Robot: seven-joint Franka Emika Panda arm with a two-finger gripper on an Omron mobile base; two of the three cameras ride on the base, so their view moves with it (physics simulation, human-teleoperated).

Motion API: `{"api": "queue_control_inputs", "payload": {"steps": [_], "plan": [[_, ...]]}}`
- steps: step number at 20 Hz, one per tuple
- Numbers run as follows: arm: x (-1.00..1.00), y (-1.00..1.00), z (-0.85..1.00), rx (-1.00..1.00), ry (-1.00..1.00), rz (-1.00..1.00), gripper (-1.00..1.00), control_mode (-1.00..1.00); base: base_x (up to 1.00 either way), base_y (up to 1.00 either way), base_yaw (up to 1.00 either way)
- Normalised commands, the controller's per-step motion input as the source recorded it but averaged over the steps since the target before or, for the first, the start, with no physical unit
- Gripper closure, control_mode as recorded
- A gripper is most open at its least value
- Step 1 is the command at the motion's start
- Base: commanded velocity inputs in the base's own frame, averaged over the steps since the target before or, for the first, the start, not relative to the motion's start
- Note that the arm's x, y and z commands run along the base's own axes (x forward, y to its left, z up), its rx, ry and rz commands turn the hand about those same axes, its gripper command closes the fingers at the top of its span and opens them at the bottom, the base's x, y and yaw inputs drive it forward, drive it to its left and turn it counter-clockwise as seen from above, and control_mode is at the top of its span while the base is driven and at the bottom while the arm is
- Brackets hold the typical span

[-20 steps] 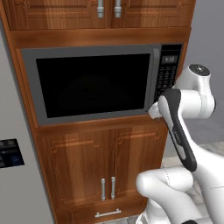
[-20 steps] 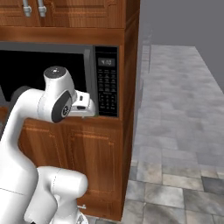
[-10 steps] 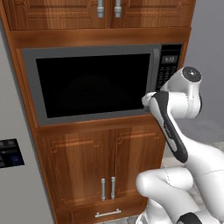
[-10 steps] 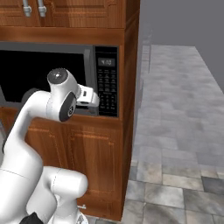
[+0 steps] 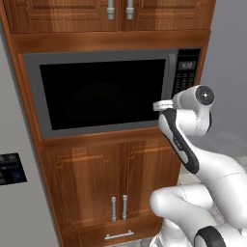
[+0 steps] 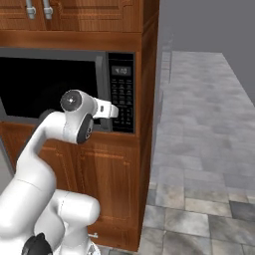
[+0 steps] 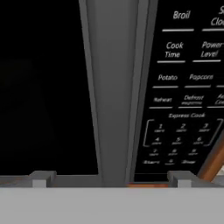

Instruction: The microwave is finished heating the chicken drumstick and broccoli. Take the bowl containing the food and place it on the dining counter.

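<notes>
Since a second ago the white arm has swung its hand leftward and in toward the microwave front, so the gripper (image 7: pixel 111 178) now hangs close before the wide built-in microwave with grey frame and black glass door (image 5: pixel 103 91). Its two small pale grey finger tips stand far apart, wide open, with nothing between them. Directly ahead of the gripper is the grey vertical strip of the frame (image 7: pixel 114 87); to one side of it lies the black door glass, to the other the dark keypad panel with pale lettering (image 7: pixel 186 96). The door is shut, and nothing can be made out through the dark glass, so the bowl and food cannot be seen.

Above the gripper, reddish-brown wooden cabinet doors with metal handles (image 5: pixel 118 9) top the tall wooden unit; below it, a pair of matching wooden cabinet doors (image 5: pixel 118 185) and a drawer with a bar handle (image 5: pixel 119 235). Well off to the right of the gripper, grey stone floor tiles (image 6: pixel 199 164) stretch away past the cabinet's side, under a plain grey wall (image 6: pixel 209 25).
</notes>
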Motion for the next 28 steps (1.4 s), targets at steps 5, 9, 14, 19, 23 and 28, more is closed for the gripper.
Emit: {"api": "queue_control_inputs", "payload": {"steps": [5, 9, 14, 19, 23, 28], "plan": [[0.49, -0.17, 0.0, 0.0, -0.03, 0.0, -1.0, -1.0, 0.0, 0.0, 0.0], [0.6, -0.01, 0.0, 0.0, 0.01, 0.0, -1.0, -1.0, 0.0, 0.0, 0.0], [0.55, -0.05, 0.0, 0.0, 0.0, 0.0, -1.0, -1.0, 0.0, 0.0, 0.0], [0.48, -0.01, 0.0, 0.0, 0.0, 0.0, -1.0, -1.0, 0.0, 0.0, 0.0], [0.13, 0.0, 0.0, 0.0, 0.0, 0.0, 1.0, -1.0, 0.0, 0.0, 0.0], [0.0, 0.0, 0.0, 0.0, 0.0, 0.0, 1.0, -1.0, 0.0, 0.0, 0.0]]}}
